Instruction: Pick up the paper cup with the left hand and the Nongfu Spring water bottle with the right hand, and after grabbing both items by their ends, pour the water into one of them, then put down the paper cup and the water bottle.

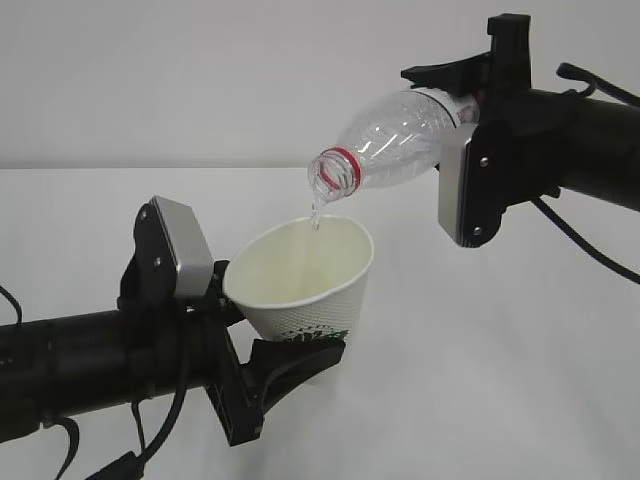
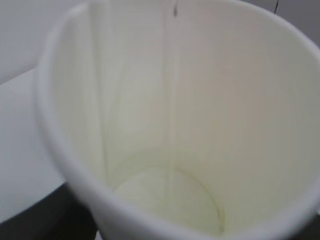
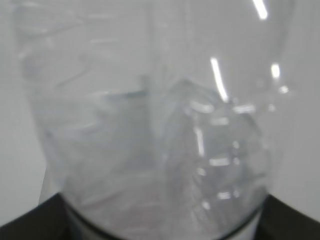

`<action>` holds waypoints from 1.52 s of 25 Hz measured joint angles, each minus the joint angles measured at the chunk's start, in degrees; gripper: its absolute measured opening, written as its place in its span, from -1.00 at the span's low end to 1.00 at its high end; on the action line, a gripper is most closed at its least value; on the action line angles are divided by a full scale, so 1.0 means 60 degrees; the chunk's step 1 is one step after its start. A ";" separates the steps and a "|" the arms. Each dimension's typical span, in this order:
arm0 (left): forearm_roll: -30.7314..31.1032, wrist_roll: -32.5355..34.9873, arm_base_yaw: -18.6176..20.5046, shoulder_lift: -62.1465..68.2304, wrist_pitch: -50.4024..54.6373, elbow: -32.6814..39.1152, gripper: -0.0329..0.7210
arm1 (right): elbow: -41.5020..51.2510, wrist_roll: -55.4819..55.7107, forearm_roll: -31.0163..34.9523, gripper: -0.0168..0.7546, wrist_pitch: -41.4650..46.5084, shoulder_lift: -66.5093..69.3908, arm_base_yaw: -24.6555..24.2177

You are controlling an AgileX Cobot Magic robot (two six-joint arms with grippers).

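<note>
Above the table, the right claw (image 1: 478,100) grips the tilted bottle (image 1: 395,145) over the left claw's (image 1: 265,350) gripped cup (image 1: 300,280).

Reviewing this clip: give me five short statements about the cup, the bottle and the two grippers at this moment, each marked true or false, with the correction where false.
1. The left gripper holds the paper cup clear of the table. True.
2. The Nongfu Spring water bottle stands upright. False: it is tipped, mouth down and to the left, over the cup.
3. The bottle's mouth touches the cup's rim. False: there is a gap between them, crossed by a thin stream of water.
4. The bottle still wears a cap. False: only the red neck ring shows; the mouth is open.
5. The right gripper grips the bottle near its base end. True.
</note>
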 joint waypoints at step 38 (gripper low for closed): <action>0.0000 0.0000 0.0000 0.0000 0.0000 0.0000 0.48 | 0.0000 -0.0118 0.0007 0.19 -0.0019 0.0000 0.0000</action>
